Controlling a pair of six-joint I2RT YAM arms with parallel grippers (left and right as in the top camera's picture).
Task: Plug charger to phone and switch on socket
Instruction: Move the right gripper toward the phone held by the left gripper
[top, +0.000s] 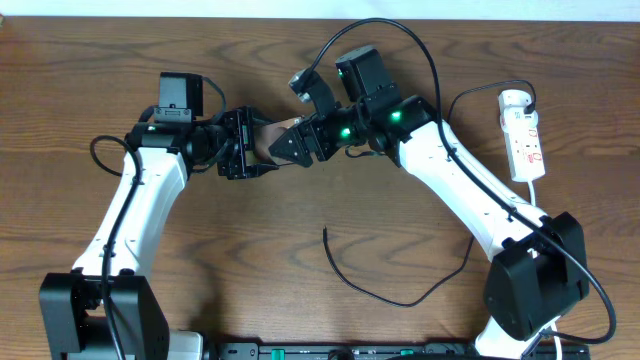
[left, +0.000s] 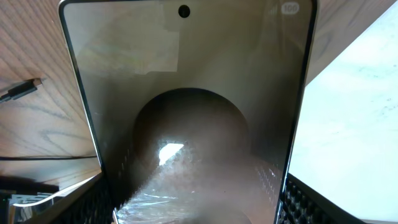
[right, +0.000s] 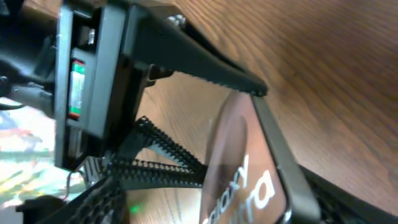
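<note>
The phone (top: 271, 139) is lifted off the table at centre, and my left gripper (top: 250, 146) is shut on its left end. In the left wrist view its dark glossy screen (left: 193, 106) fills the middle of the frame, both long edges against my finger pads (left: 303, 204). My right gripper (top: 290, 143) straddles the other end with its jaws open; white lettering shows on the phone (right: 245, 177), and wood shows between the phone and one finger. The charger, a thin black cable (top: 380, 293), lies on the table with its plug tip (left: 26, 90) free. The socket (top: 522, 135) lies at the far right.
A thick black cable (top: 430, 70) arches over the right arm. The socket's white cord (top: 540, 195) runs down toward the right arm's base (top: 530, 285). The left arm's base (top: 100, 315) stands at the front left.
</note>
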